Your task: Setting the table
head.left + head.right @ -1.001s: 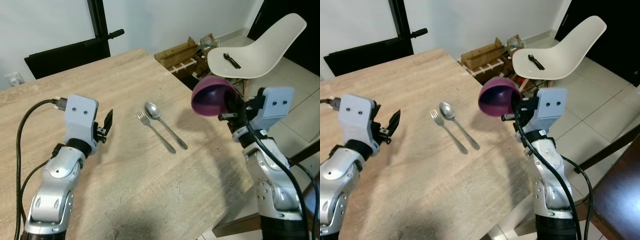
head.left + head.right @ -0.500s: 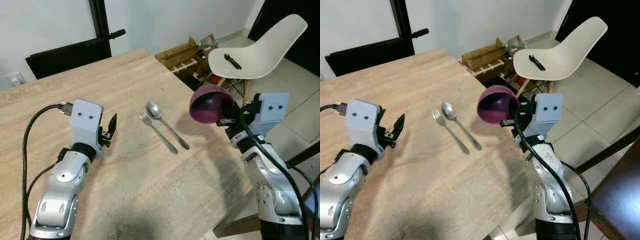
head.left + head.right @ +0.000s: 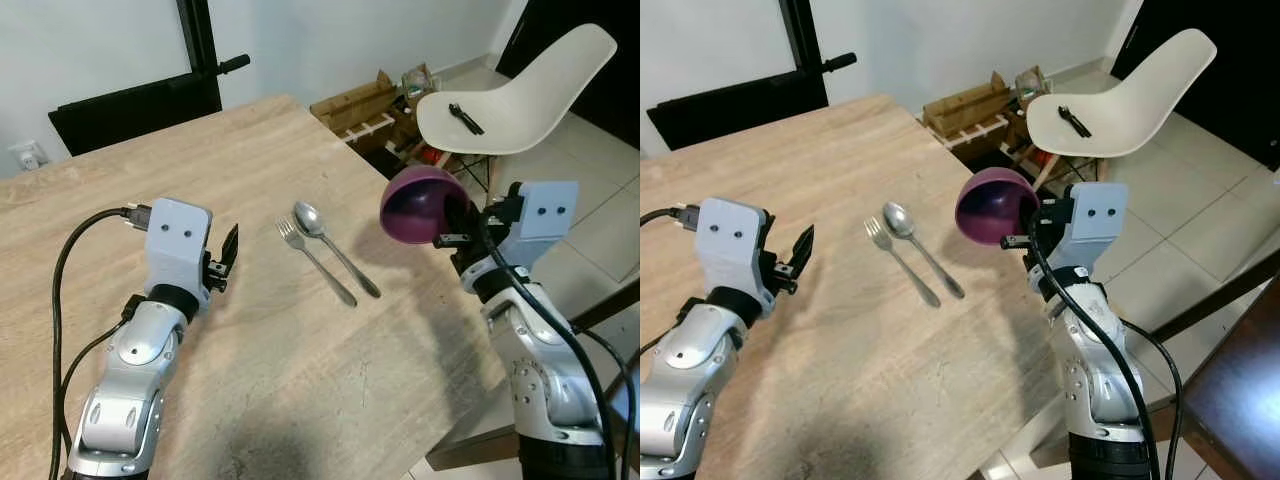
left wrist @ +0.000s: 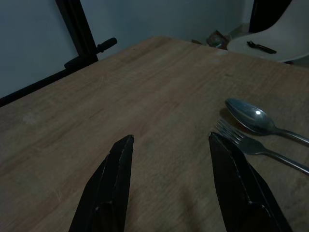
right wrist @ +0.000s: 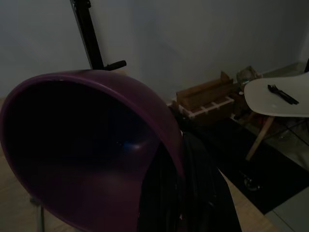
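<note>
Left eye view: our R end effector [image 3: 447, 232] gripped bowl [image 3: 418, 204] by rim, above counter [image 3: 300, 380] edge, just right of spoon [image 3: 333, 246] & fork [image 3: 312, 262]; L end effector [image 3: 225, 258] open, empty.

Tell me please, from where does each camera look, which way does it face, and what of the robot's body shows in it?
Left eye and right eye views: on the head, looking forward and down at the wooden table; both silver arms show, and both views share the fork, spoon and white chair.
Left wrist view: along the open left gripper, over the table toward fork and spoon.
Right wrist view: along the right gripper, shut on the purple bowl.
</note>
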